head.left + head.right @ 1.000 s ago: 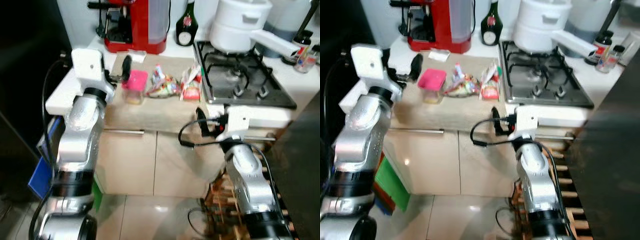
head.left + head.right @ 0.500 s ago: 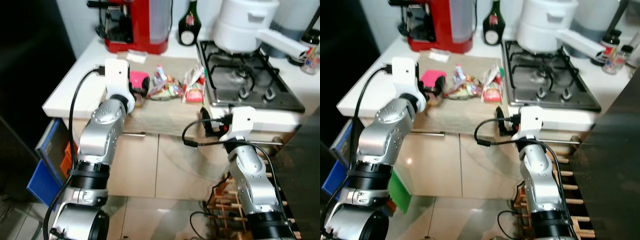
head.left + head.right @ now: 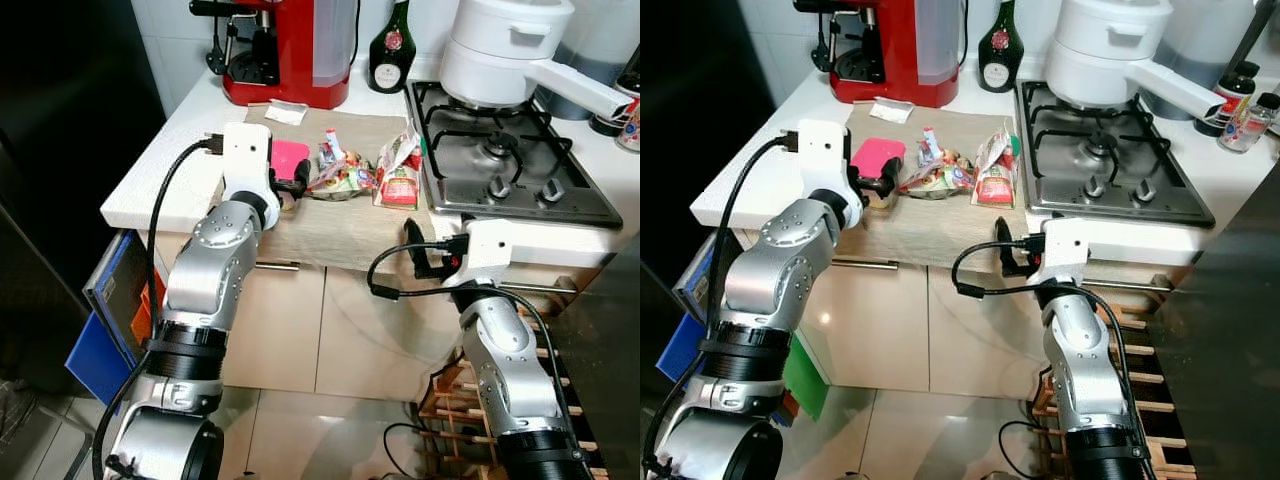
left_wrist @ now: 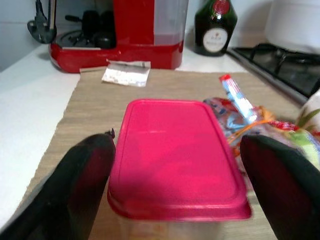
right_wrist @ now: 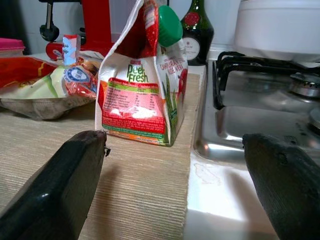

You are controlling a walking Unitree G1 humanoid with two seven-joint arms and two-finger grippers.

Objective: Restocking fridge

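A clear container with a pink lid (image 4: 175, 155) stands on the beige mat (image 3: 340, 225) at the counter's left. My left gripper (image 4: 180, 150) is open at lid height, one finger (image 4: 85, 170) on each side of the container, and whether they touch it I cannot tell. From the head my left gripper (image 3: 292, 186) sits at the container's near end. Right of it lie a crumpled snack bag (image 3: 340, 176) and a red-and-white pouch with a green cap (image 5: 145, 90). My right gripper (image 5: 175, 145) is open and empty at the counter's front edge, facing the pouch.
A red coffee machine (image 3: 290, 45), a dark bottle (image 3: 388, 50) and a folded paper (image 3: 287, 113) stand behind the mat. A gas hob (image 3: 515, 150) with a white pot (image 3: 500, 45) is on the right. Dark surfaces flank the counter; a wooden rack (image 3: 445, 400) sits low right.
My left arm has swung in from the counter's left end and brought its gripper down around the pink-lidded container. The camera has shifted; the right arm holds about the same place.
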